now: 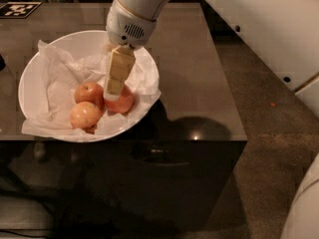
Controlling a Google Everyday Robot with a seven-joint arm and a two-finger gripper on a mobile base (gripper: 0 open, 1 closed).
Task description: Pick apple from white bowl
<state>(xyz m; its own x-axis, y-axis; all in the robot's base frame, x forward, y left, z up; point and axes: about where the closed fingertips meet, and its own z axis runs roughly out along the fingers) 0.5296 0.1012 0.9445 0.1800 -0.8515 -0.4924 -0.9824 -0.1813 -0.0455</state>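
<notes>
From the one camera view, the white bowl [31,66] sits on the left part of the dark worktop [192,59], lined with crumpled paper [55,78] and holding three apples. The gripper [113,91] slants down into the bowl's right half with its tip right at the apple [123,103], the reddest one, but honestly I can't tell whether the jaws are apart or closed on anything. The duller red apple [88,92] is just left of it, and the paler apple [84,115] sits nearer, touching that one.
</notes>
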